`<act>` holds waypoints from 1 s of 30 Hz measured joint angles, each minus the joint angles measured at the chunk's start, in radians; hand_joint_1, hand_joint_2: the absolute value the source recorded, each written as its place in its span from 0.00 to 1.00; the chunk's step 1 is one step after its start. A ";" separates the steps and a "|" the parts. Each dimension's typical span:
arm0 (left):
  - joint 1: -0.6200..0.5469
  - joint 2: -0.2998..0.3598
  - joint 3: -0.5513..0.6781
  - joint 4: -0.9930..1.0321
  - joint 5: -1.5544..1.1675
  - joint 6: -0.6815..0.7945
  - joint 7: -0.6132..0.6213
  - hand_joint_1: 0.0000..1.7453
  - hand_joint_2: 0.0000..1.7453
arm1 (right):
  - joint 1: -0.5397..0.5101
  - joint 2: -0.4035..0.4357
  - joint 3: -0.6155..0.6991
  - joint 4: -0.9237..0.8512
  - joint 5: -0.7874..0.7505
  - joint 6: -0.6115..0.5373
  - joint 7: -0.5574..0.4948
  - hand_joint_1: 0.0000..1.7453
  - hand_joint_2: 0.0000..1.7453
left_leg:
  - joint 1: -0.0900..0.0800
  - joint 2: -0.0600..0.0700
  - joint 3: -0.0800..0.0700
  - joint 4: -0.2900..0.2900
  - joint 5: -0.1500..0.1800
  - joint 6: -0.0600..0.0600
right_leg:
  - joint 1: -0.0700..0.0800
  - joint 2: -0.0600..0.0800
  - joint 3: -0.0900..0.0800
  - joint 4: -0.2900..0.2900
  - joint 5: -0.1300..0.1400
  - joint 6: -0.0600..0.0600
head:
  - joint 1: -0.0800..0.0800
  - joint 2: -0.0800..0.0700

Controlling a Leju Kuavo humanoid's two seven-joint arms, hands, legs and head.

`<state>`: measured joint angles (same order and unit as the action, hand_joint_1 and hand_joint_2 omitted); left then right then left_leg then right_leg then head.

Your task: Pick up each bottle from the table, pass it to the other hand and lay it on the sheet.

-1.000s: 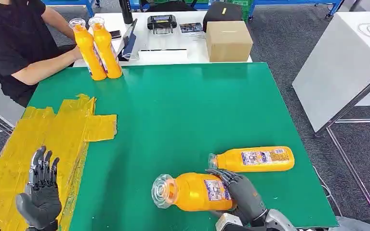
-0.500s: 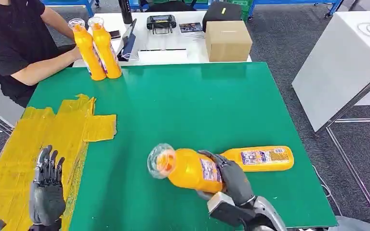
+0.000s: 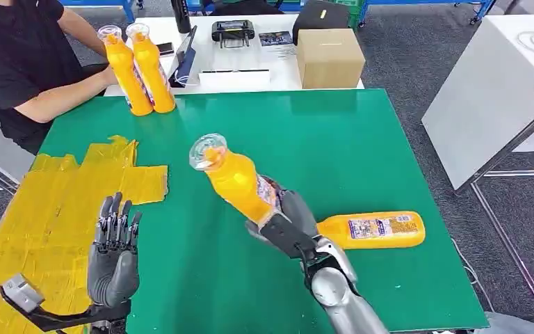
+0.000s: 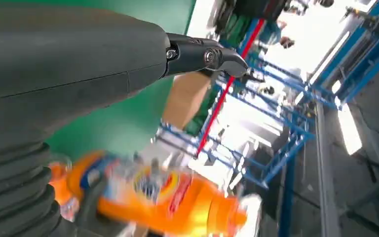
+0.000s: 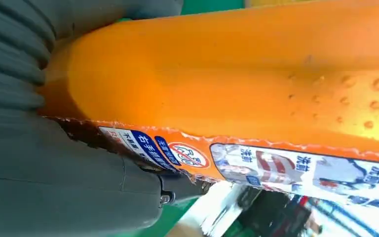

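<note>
The right hand [image 3: 288,219] grips the lower body of a bottle [image 3: 233,177], fingers wrapped around its labelled part; the right wrist view shows the orange body [image 5: 237,74] pressed against the palm. The bottle is off the table [image 3: 361,139], its clear cap tilted toward 11 o'clock, probably so the neck end is offered across to the other hand. From the right hand, the left hand [image 3: 113,257] lies at about 8 o'clock, well apart, empty, fingers straight and slightly spread, palm raised as if ready to receive. It hangs over the edge of the yellow sheet [image 3: 55,202], where the bottle is to be laid. A second bottle [image 3: 368,229] lies on its side at the right hand's 3 o'clock, just beside it. Two more bottles [image 3: 139,69] stand at the far left edge by a seated person [image 3: 21,62].

Half a second ago the held bottle was lower and nearer level, just left of the lying one; it is now higher and steeper. The left hand has come inward toward it.
</note>
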<state>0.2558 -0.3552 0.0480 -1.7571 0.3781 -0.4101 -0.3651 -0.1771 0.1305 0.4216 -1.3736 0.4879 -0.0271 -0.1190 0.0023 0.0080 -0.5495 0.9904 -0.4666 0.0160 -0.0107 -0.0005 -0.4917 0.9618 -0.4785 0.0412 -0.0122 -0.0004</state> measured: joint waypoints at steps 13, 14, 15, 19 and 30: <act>0.005 0.000 -0.017 0.067 0.126 -0.089 0.026 0.00 1.00 | -0.088 0.123 0.211 0.164 -0.014 0.014 -0.005 1.00 1.00 | 0.000 0.000 -0.001 0.000 0.000 0.000 | 0.000 0.000 0.000 0.000 0.000 0.000 | 0.000 0.000; 0.005 0.000 -0.016 0.074 0.127 -0.090 0.022 0.00 1.00 | -0.091 0.128 0.228 0.170 -0.017 0.015 -0.007 1.00 1.00 | 0.000 -0.001 -0.001 0.000 0.000 0.000 | 0.000 0.000 -0.001 0.000 0.000 0.000 | 0.001 0.000; 0.005 0.000 -0.015 0.079 0.128 -0.092 0.020 0.00 1.00 | -0.094 0.132 0.245 0.176 -0.017 0.016 -0.009 1.00 1.00 | 0.000 -0.001 -0.001 0.000 0.000 0.000 | 0.000 -0.001 0.000 0.000 0.000 0.000 | 0.000 0.000; 0.006 0.000 -0.012 0.094 0.128 -0.092 0.007 0.00 1.00 | -0.101 0.140 0.309 0.193 -0.019 0.037 -0.013 1.00 1.00 | 0.000 -0.001 -0.001 0.000 0.000 0.000 | 0.000 -0.001 -0.001 0.000 0.000 0.000 | 0.001 0.000; 0.021 0.000 -0.009 0.109 0.097 -0.078 -0.029 0.00 1.00 | -0.140 0.154 0.407 0.275 -0.022 0.048 -0.020 1.00 1.00 | 0.000 0.000 -0.001 0.000 0.000 0.000 | 0.000 0.000 -0.001 0.000 0.000 0.000 | 0.001 0.000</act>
<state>0.2770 -0.3552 0.0389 -1.6476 0.4753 -0.4883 -0.3941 -0.3171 0.2842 0.8282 -1.0991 0.4658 0.0210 -0.1389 0.0025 0.0076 -0.5504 0.9902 -0.4664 0.0158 -0.0107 -0.0009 -0.4924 0.9619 -0.4786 0.0411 -0.0114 -0.0004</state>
